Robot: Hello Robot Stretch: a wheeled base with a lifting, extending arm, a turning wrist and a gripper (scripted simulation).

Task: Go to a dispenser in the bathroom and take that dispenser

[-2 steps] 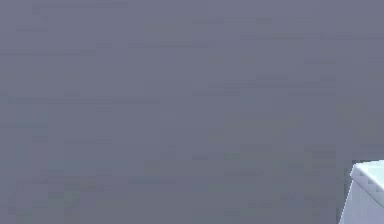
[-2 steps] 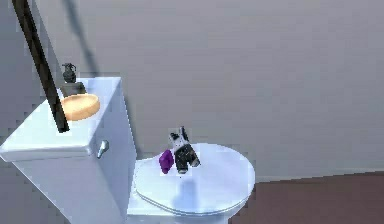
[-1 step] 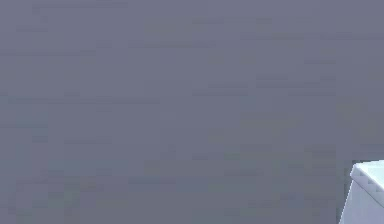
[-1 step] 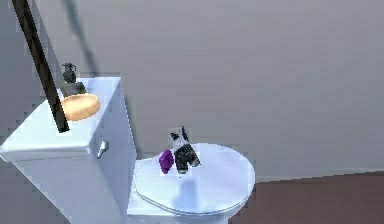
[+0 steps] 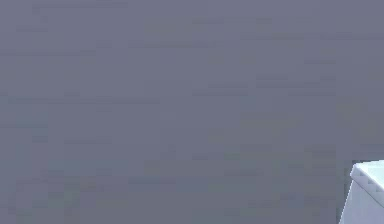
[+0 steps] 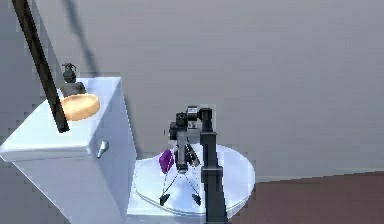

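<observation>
Arm: dark square bar rising from the bottom edge of the arm side view and crossing the closed lid of the toilet.
Gripper: at the arm's far end, above the toilet lid, with both thin fingers pointing down toward the lid.
Gripper state: wide open and empty, with nothing between the fingers.
Purple thing: small, just beside the gripper body on the side toward the toilet tank. Contact with the lid or the fingers cannot be told.
Flush handle: on the front of the toilet tank, near its upper corner.
Tan disc: flat on the toilet tank top, near the middle.
Dark pole: slanted, and crosses in front of the tank top beside the disc.
Small dark thing: upright with a narrow top, at the back edge of the toilet tank top, against the wall.
Dispenser: too small to name for certain. Either the purple thing or the small dark thing could be it.
Floor: reddish brown, beside the toilet.
Wall: plain grey, behind the toilet.
Forward view: grey wall, with a white corner at the lower right.
</observation>
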